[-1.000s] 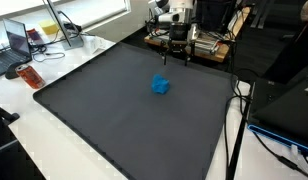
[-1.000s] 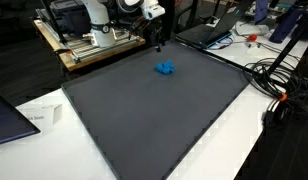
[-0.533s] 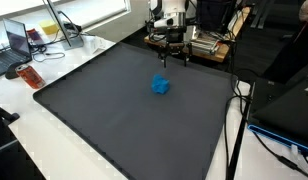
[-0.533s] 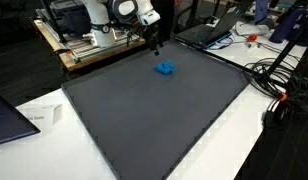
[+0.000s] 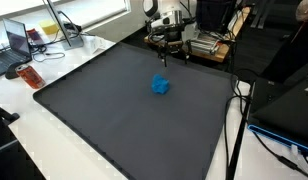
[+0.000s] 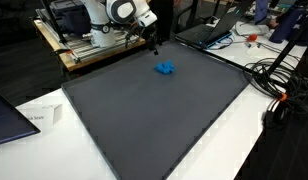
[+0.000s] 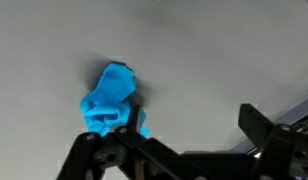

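Far left, a laptop (image 5: 16,40) and a red object (image 5: 31,76) sit on the white tabletop (image 5: 29,135). A big dark mat (image 5: 104,120) fills the middle, and the blue object (image 5: 160,86) lies on it near the far edge. Just beyond hovers the claw (image 5: 165,57), jaws spread wide and empty. Black cables (image 5: 237,115) hang at the right.

exterior views: both raised, well back, facing across dark mat (image 5: 104,115) | wrist view: close above | shared: blue cloth (image 5: 160,86)
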You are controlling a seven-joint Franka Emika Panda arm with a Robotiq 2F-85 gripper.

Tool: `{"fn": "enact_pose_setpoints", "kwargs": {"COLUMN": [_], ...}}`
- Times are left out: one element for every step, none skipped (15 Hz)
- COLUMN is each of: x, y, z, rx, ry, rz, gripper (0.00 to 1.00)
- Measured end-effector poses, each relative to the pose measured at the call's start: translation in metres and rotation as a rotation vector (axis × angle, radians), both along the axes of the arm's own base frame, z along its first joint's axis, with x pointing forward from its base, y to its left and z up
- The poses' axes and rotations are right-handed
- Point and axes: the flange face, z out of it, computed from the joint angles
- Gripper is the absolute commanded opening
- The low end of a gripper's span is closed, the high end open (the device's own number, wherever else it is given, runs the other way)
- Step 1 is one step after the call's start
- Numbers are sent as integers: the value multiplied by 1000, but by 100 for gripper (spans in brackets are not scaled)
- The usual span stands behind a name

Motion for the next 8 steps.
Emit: {"fn": "enact_pose_setpoints", "kwargs": {"x": [3, 8, 12, 15, 17, 18, 19, 18], "y": [0, -1, -1, -1, 0, 0, 0, 0], "z": [3, 6, 9, 11, 13, 14, 14, 14], "rx": [8, 12, 16, 20, 21, 22, 23, 23], "ry": [-4, -9, -12, -14, -17, -18, -18, -17], "rz": [-7, -15, -26, -37, -40, -42, -44, -44], "gripper": [100, 100, 100, 100, 100, 100, 100, 100]}}
